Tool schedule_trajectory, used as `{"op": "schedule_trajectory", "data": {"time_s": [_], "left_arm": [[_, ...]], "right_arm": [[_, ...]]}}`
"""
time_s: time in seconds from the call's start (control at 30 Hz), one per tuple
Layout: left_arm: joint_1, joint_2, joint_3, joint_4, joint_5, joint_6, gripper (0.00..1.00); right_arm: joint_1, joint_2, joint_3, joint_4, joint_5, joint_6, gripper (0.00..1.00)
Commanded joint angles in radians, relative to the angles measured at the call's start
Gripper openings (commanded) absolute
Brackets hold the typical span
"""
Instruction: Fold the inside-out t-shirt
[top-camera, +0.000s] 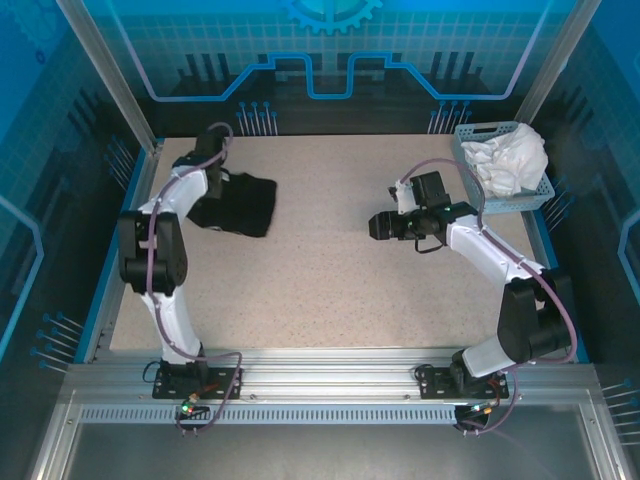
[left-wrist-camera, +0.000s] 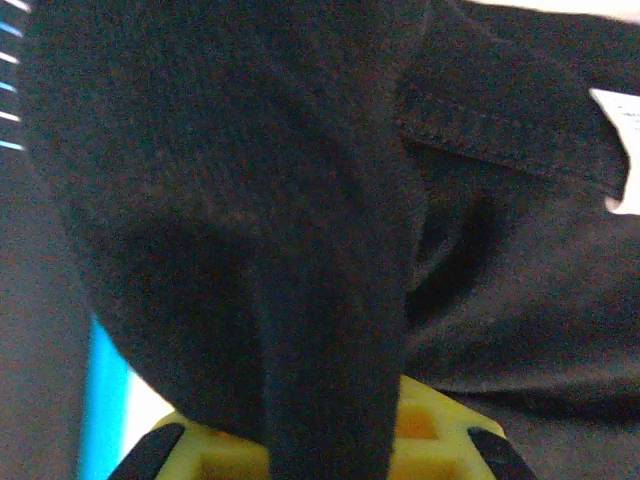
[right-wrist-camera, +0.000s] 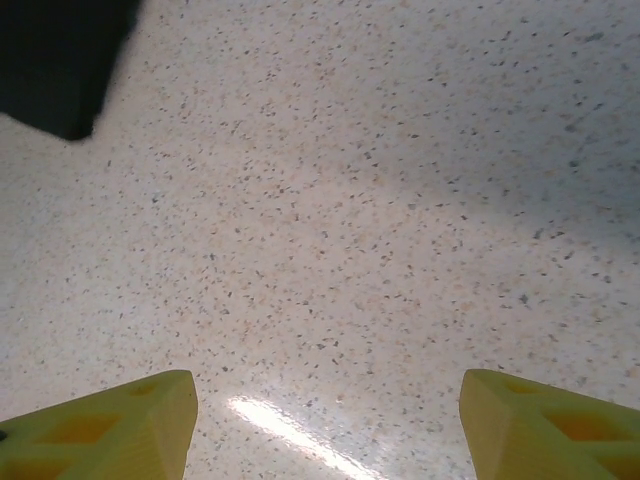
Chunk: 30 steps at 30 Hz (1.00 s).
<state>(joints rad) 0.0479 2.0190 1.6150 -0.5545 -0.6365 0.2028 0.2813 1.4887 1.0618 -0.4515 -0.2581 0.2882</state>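
The t-shirt (top-camera: 240, 203) is black and made of soft cloth. It is not spread flat. It sits folded into a rough rectangle on the left part of the table (top-camera: 350, 270), its left side held by the left gripper. Up close in the left wrist view, a thick fold of the t-shirt (left-wrist-camera: 230, 200) runs down the middle. A stitched seam (left-wrist-camera: 500, 130) and a small white tag (left-wrist-camera: 620, 150) show at the right. One black corner (right-wrist-camera: 60, 60) lies on the speckled top.

text: none legible | white tag (left-wrist-camera: 622, 150) on black t-shirt (left-wrist-camera: 250, 200): print too blurred
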Motion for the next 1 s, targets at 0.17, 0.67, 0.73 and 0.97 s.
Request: {"op": "schedule_trajectory", "data": {"time_s": [0.17, 0.67, 0.73, 0.97], "left_arm": [[0.144, 0.257, 0.241, 0.084, -0.287, 0.237, 0.39], [0.003, -0.634, -0.474, 0.299, 0.252, -0.33, 0.99], [0.003, -0.824, -0.69, 0.454, 0.385, -0.404, 0.99], [0.003, -1.162, -1.287, 0.977, 0.325, -0.528, 0.99]], "right_arm": [[0.012, 0.012, -0.019, 0.062, -0.084, 0.025, 0.71], [0.276, -0.25, -0.023, 0.06, 0.666, -0.142, 0.95], [0.3, -0.285, -0.027, 0.068, 0.798, -0.165, 1.0], [0.163, -0.363, -0.289, 0.357, 1.017, -0.194, 1.0]]}}
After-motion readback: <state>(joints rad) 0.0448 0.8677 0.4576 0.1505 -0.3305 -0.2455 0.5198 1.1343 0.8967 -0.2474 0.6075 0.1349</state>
